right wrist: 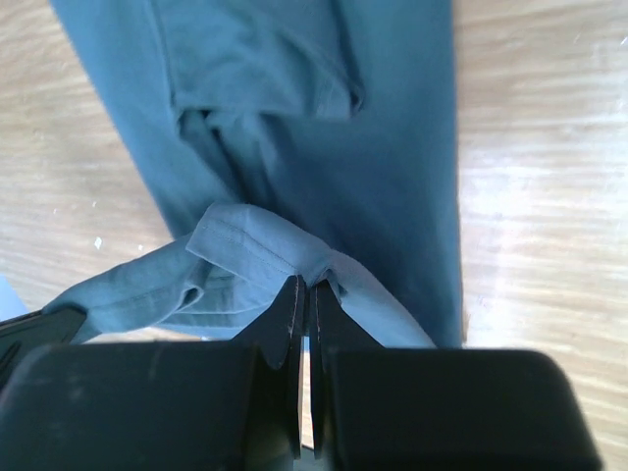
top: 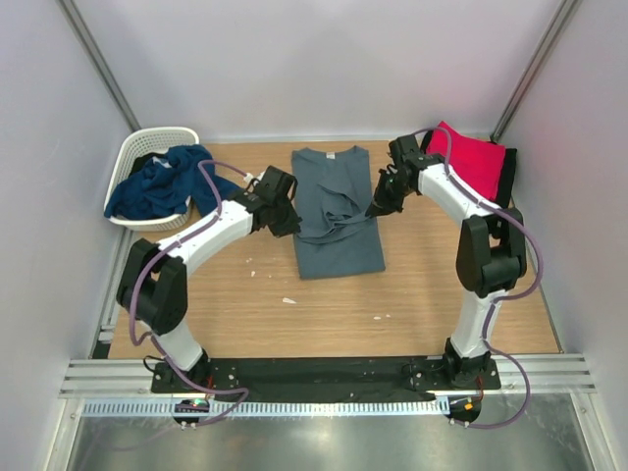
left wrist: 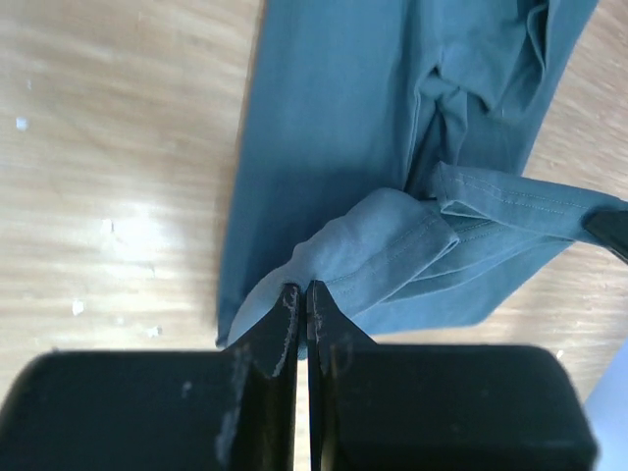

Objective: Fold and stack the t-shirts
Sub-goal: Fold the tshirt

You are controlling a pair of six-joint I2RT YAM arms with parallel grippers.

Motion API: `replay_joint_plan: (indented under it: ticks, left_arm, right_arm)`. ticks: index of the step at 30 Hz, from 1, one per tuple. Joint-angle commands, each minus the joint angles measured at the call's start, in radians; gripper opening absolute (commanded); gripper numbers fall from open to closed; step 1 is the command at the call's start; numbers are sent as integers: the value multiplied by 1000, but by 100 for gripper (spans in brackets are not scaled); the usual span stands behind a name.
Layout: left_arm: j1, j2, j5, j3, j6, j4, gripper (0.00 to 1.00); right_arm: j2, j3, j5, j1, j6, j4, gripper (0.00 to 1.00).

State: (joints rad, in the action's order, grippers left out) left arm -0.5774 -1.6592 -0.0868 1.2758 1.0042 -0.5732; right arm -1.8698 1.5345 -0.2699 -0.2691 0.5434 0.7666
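Pinching, left claw: jaws closed tight on a stitched edge of the slate grey-blue t-shirt, lifting a small tent of cloth off the table.
Right claw: clamped the same way on that same stitched edge, at the opposite side of the shirt.
Between the claws: the hemmed band runs from one to the other above the flat body of the shirt. It is slack and wrinkled in the middle, not drawn taut.
Why both ends: with a claw at each side the edge can travel square, so I'd say the fold should land straight.
Shirt position: centre of the table, lying lengthways between the two arms, collar at the far end.
Fold stage: my read is a fold mid-carry, the held edge not yet laid down.
Stack: bright red t-shirt lies flat on a black t-shirt in the far right corner, well apart. That looks the likely destination.
Waiting: navy blue t-shirt spills out of the white basket at far left.
Risk: those middle wrinkles could get trapped under the fold.
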Motion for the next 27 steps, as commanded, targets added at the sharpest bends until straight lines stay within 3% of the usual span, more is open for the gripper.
replay_joint_plan:
  ticks: [1,23,26,27]
  left_arm:
    - [30,-51,61,80,-70,50,0]
    - [122,-310,120,267,-216,117,0]
    - [132,-321,131,283,-246,145,11]
    - [134,-320,119,284,-262,153,20]
  right_arm:
    - [-32,82,-26,25,-14,-27,1]
    - [-258,236,6,68,-31,-64,2]
    - [-256,240,38,70,-25,-67,20]
    - [-247,237,49,70,-25,-67,34]
